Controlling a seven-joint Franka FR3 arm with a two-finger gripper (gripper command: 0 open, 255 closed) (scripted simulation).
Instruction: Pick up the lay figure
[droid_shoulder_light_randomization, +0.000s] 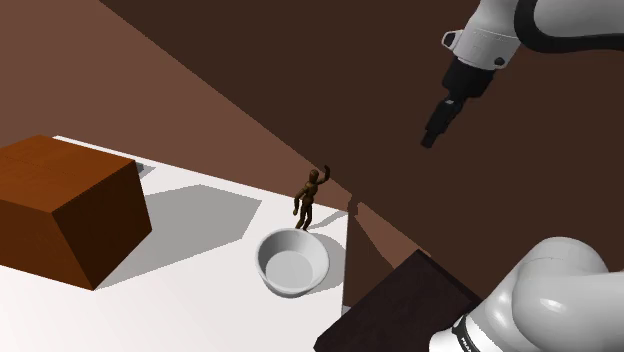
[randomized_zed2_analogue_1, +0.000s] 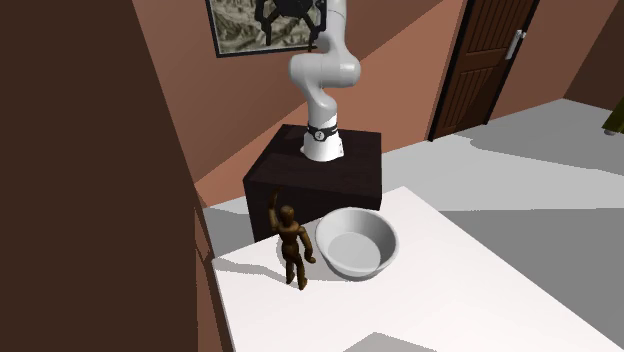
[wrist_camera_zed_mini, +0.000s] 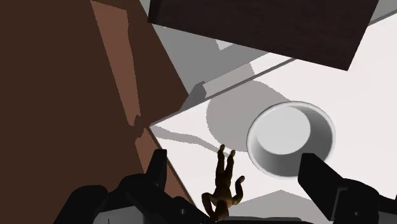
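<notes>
The lay figure is a small dark-brown jointed mannequin. It stands upright on the white table close to the brown wall, with one arm raised. From the second exterior view the lay figure stands just left of a grey bowl. My black gripper hangs high above the table, well up and to the right of the figure in the shoulder view. In the wrist view the gripper is open, its fingers wide apart, and the lay figure shows far below between them, untouched.
A grey bowl sits right beside the figure, on the stand's side. A large orange-brown box stands at the shoulder view's left. The dark stand adjoins the table. The brown wall runs close behind the figure.
</notes>
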